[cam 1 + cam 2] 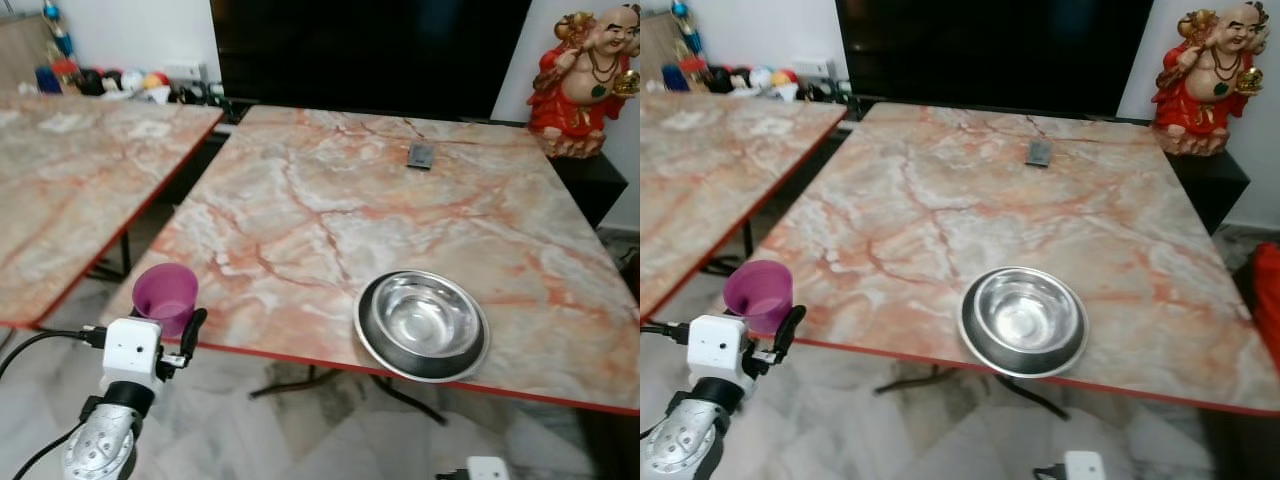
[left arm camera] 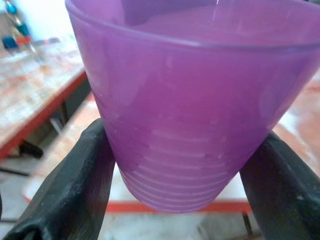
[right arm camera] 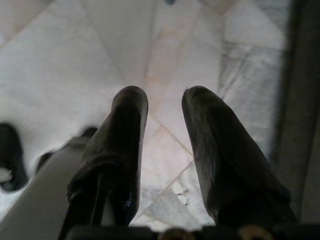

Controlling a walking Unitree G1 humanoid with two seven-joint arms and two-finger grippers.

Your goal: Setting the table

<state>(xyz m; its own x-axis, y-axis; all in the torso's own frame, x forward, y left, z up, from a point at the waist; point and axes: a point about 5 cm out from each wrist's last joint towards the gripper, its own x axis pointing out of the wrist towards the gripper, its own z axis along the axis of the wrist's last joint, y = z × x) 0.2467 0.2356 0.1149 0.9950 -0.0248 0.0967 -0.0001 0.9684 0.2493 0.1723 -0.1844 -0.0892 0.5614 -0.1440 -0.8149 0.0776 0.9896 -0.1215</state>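
Clamped in the left gripper [image 2: 175, 165], a purple cup [image 1: 166, 294] is held at the table [image 1: 330, 220] edge; clipped there, it could tip.

Cup [image 2: 190, 115] – translucent ribbed plastic; bowl [image 1: 421, 324] – shiny metal; table [image 1: 330, 210] – glossy, probably marble.

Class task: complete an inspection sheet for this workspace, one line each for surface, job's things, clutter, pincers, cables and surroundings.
Surface: marble-patterned table, red-edged.
Job's things: steel bowl near the front edge; purple cup upright, at the front left corner.
Clutter: small dark object far on the table.
Pincers: left pincer shut on the purple cup; right pincer open, aimed at the floor.
Cables: black cable by the left arm.
Surroundings: second table, dark screen, red figurine.
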